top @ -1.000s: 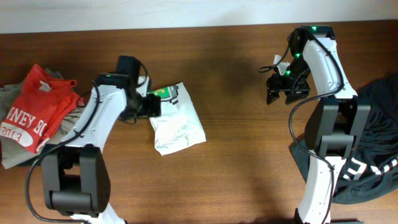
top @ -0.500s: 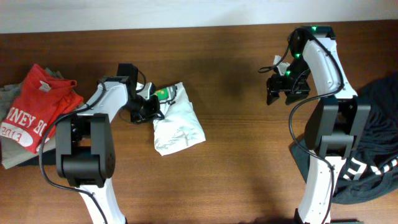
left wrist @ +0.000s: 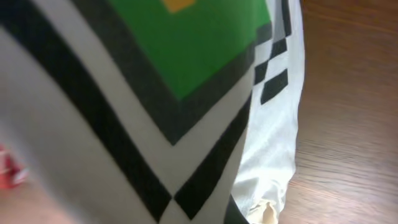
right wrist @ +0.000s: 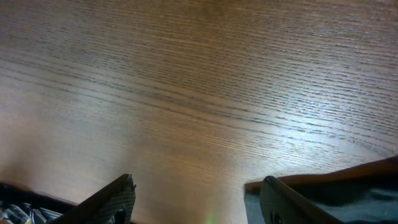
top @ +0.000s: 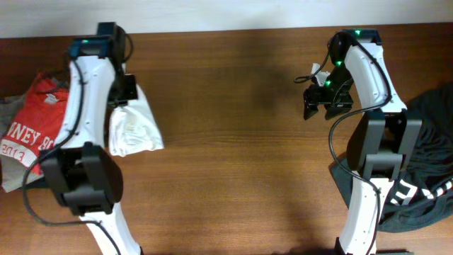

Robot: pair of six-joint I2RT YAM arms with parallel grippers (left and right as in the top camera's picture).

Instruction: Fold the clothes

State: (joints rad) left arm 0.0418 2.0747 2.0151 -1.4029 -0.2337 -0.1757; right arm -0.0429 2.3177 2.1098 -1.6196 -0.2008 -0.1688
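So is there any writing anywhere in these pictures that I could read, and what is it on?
"NEY": white letters on the red shirt, roughly upright to the overhead camera; the rest of the word is folded away or hidden.
"2013": beneath it on the same shirt; the first digit is unsure.
Black garment: white print, too cut off to read.
White shirt: green and black pattern only, no words.
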